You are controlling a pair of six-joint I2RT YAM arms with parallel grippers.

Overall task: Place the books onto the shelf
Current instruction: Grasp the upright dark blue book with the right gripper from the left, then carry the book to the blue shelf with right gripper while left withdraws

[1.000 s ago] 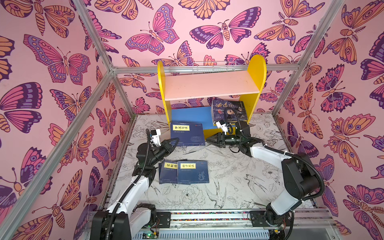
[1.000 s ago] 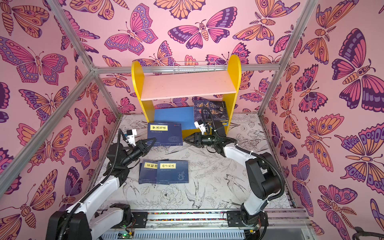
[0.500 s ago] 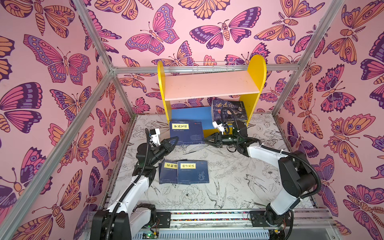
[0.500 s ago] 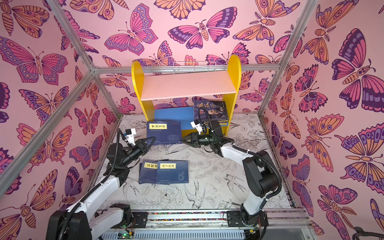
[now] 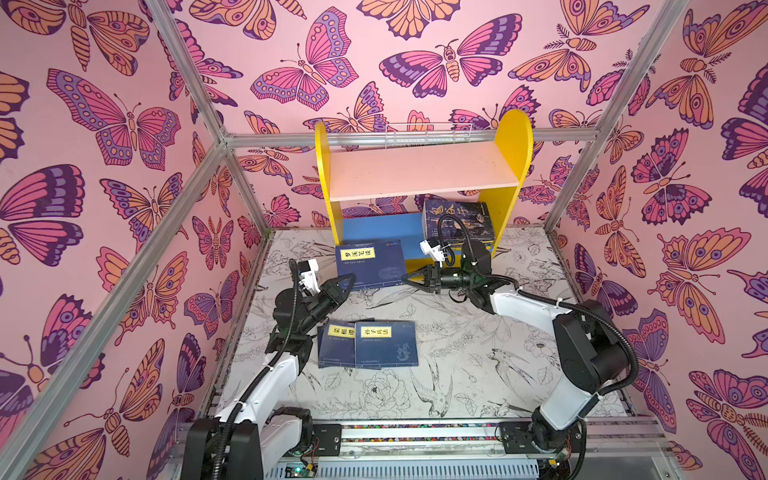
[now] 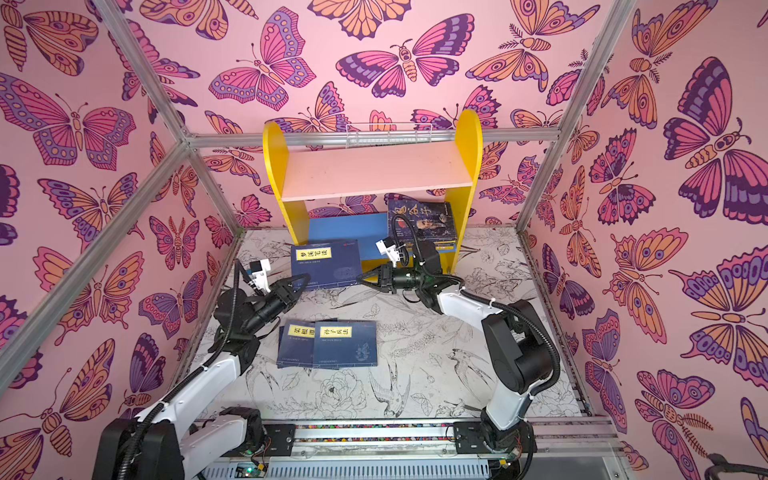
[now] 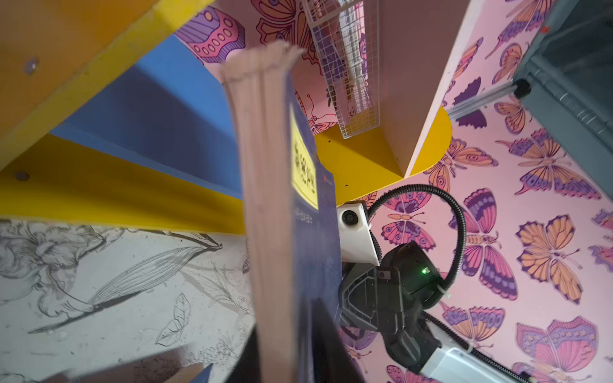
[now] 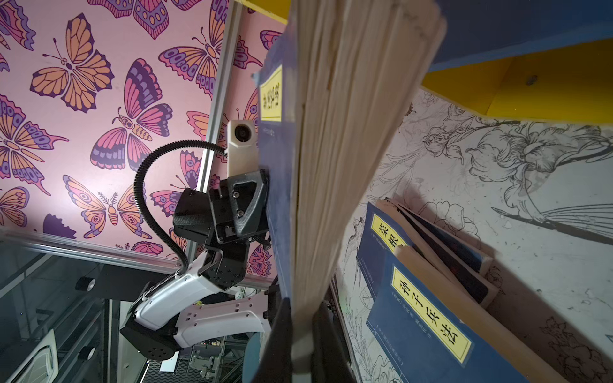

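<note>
- Toward the front edge of the bench (image 5: 457,374), left of centre, a navy pile (image 5: 368,343) lies flat and untouched. Two yellow-labelled covers overlap on top, and the right wrist view shows more books beneath them.
- Nearer the back edge, one navy book (image 5: 370,262) hangs tilted between the two arms.
- The right jaws are clamped on its near right corner, the page block pinched tight in the right wrist view.
- The left jaws straddle the near left corner. They grip it, as the left wrist view shows.
- The book's far edge reaches the blue lower board of the shelf (image 5: 419,174); it looks at the threshold, not yet seated.
- At the back edge, dark books (image 5: 459,220) lie stacked at the lower board's right end, the only ones shelved. The pink upper board is bare.
- By this showing the job is partly done: one stack is in, one book is arriving, and the pile is left to do.
</note>
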